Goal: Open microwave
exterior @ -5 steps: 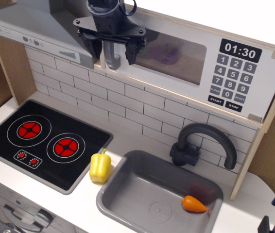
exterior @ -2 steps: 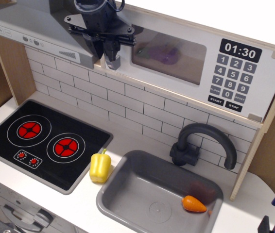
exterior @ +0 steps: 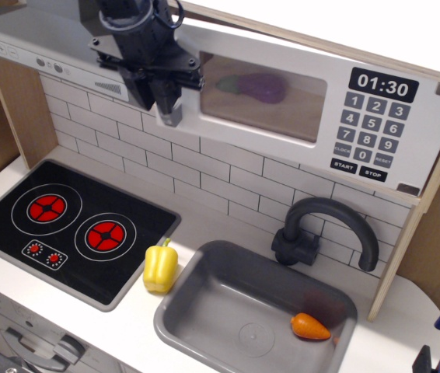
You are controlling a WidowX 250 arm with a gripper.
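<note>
Now the gripper (exterior: 165, 97) jaws look clamped on the microwave (exterior: 282, 101) handle (exterior: 169, 115); door slightly ajar, so next comes pulling outward.

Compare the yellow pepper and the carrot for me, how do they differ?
The yellow pepper lies on its side on the counter beside the sink; the carrot lies on its side inside the sink. The pepper is yellow and blocky, the carrot orange and tapered. Both are toy vegetables.
</note>
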